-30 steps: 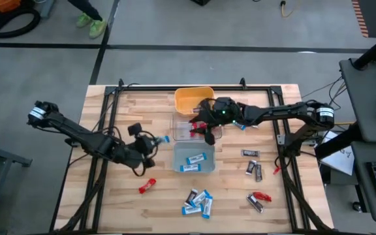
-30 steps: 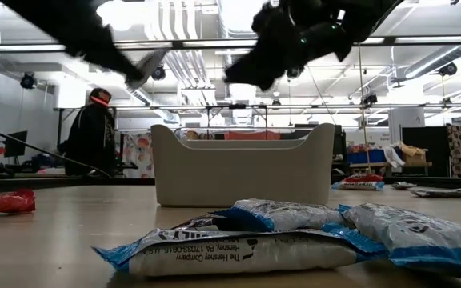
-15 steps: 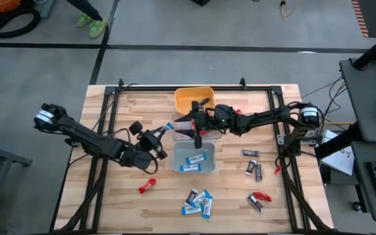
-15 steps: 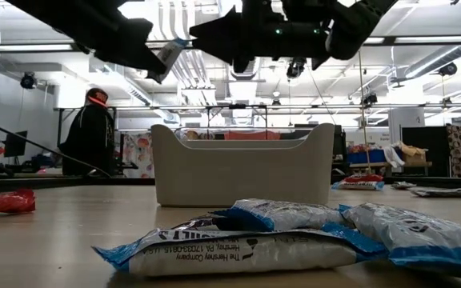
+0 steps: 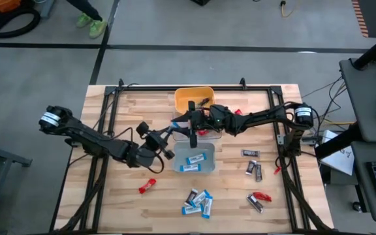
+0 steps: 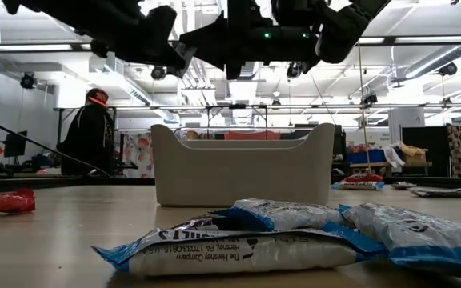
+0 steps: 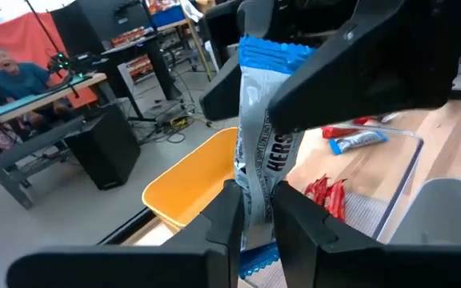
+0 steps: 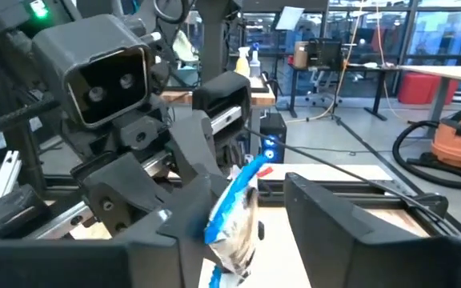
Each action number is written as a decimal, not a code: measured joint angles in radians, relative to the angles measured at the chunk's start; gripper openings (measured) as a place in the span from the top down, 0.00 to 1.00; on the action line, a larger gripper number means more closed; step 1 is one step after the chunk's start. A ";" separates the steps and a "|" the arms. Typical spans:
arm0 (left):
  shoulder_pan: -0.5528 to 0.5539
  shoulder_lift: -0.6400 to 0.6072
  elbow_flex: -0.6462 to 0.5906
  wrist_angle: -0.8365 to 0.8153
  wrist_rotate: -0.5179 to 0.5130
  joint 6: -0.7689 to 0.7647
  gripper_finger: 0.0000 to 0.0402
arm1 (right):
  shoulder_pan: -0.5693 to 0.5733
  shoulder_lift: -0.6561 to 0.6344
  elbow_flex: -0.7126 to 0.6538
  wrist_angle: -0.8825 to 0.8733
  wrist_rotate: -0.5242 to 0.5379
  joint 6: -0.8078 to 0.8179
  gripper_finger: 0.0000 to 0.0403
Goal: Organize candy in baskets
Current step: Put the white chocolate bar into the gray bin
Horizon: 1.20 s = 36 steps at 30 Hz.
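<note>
My left gripper (image 5: pixel 170 132) is shut on a blue-and-white candy bar (image 7: pixel 256 136) in the air, at the left edge of the clear basket (image 5: pixel 207 134). My right gripper (image 5: pixel 191 130) is open and faces it. Its fingers (image 8: pixel 338 216) stand on either side of the bar's free end (image 8: pixel 232 210). The yellow-orange basket (image 5: pixel 189 98) stands behind the clear one, and the grey-blue basket (image 5: pixel 194 158) stands in front of it. Red candy (image 7: pixel 326 194) lies in the clear basket, and blue-and-white candy lies in the grey-blue one. My left gripper pinches the bar's lower part (image 7: pixel 254 204) between its two fingers. The bar stands out past the fingertips, and its blue crimped end (image 7: pixel 272 53) points away from the gripper. It is lifted clear of the table and the baskets. My right gripper: I cannot tell whether a finger touches the bar.
Loose candy lies on the table's near half: a red bar (image 5: pixel 147 186), a blue-and-white cluster (image 5: pixel 198 201), dark bars (image 5: pixel 253 163), and a red and a dark bar (image 5: pixel 258 199). A black frame (image 5: pixel 109 98) rims the table. A person (image 6: pixel 90 132) stands in the room beyond.
My left gripper has carried the bar up and toward the table's right, to the right gripper. My right gripper has gone toward the table's left, over the clear basket, until its fingers stand around the bar's free end.
</note>
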 joint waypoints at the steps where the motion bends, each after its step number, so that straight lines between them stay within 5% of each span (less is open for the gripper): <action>1: 0.000 0.000 0.000 0.008 0.002 0.009 0.90 | 0.000 0.000 0.001 0.000 0.001 -0.001 0.66; 8: 0.000 -0.001 -0.001 0.013 0.006 0.017 0.90 | 0.000 -0.003 0.001 -0.034 -0.007 -0.033 0.94; 15: 0.004 -0.007 -0.002 0.005 0.142 0.036 0.90 | 0.000 -0.056 0.002 -0.178 -0.020 -0.043 0.94; 29: -0.005 -0.029 -0.002 -0.108 0.520 -0.041 0.90 | 0.040 -0.205 0.002 -0.761 0.029 0.041 0.94; 36: -0.039 -0.140 -0.002 -0.348 0.712 -0.260 0.90 | 0.107 -0.181 0.002 -0.858 0.086 0.147 0.93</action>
